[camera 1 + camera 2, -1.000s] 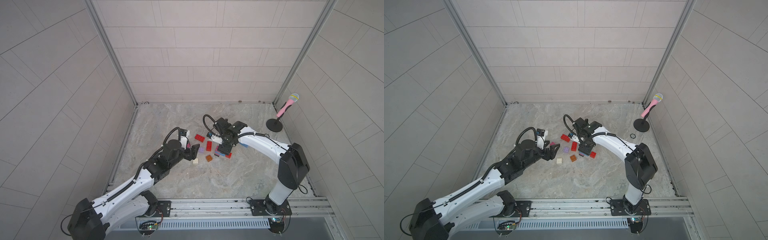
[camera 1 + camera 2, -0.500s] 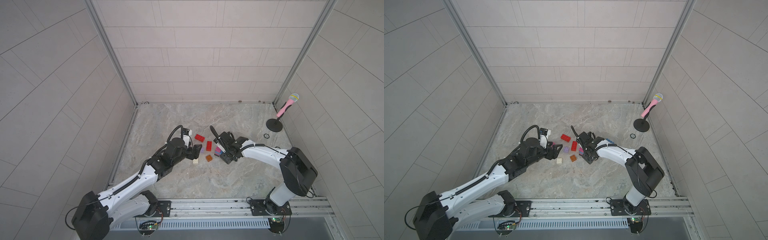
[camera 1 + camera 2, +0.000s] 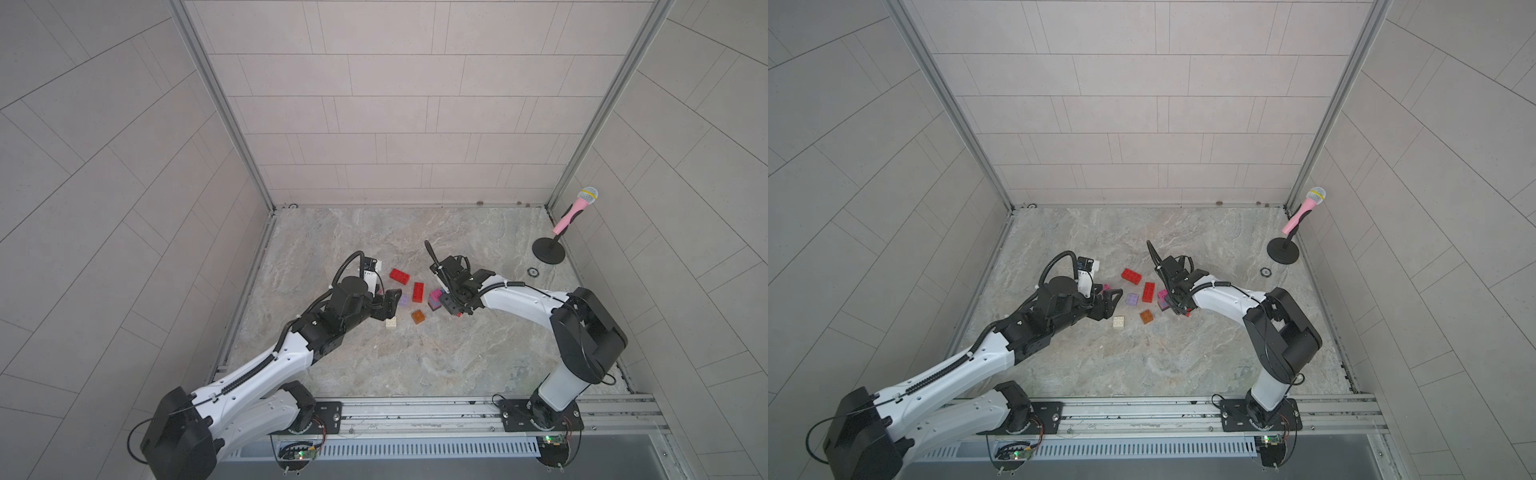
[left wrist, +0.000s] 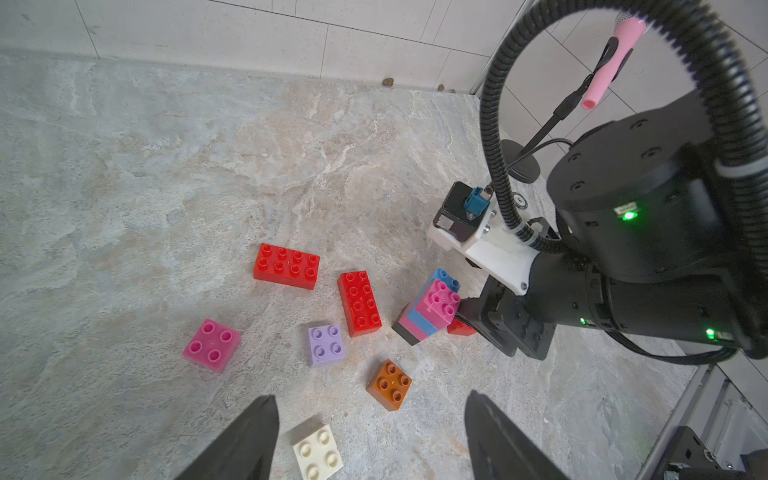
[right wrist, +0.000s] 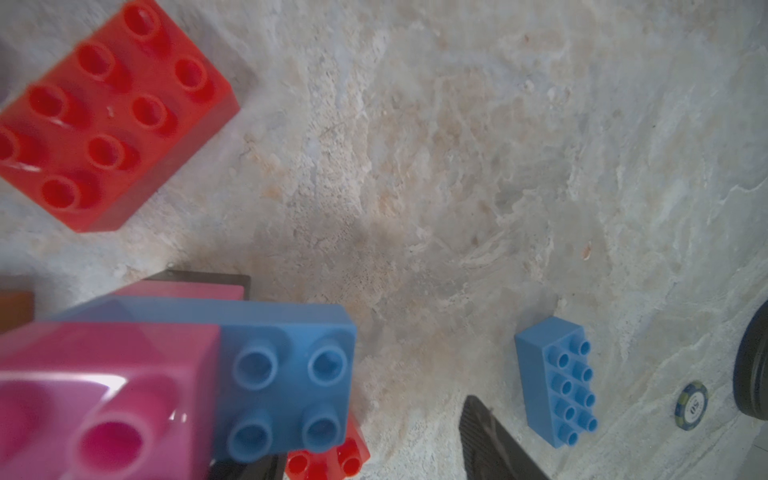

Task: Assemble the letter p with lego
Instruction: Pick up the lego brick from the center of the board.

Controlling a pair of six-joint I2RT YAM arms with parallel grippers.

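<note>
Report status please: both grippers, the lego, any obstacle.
Left gripper open, empty, near cream brick. Right gripper open at pink-blue stack, no grip seen. Small red brick at right jaws. No P yet.

On the table [image 4: 166, 174] lie two red oblong bricks [image 4: 286, 266] [image 4: 359, 309], one blue oblong brick [image 5: 557, 380], one pink square brick [image 4: 212, 345], one lilac square brick [image 4: 326, 345], one orange-brown square brick [image 4: 389, 384] and one cream square brick [image 4: 318, 451]. One small red brick [image 4: 459, 329] is partly hidden. One stack [image 4: 428, 313] shows four layers: black, pink, blue, pink. Also one pink microphone [image 3: 571, 212] and one round chip [image 5: 692, 405]. Two robot arms [image 3: 266, 365] [image 3: 573, 332] reach in.
</note>
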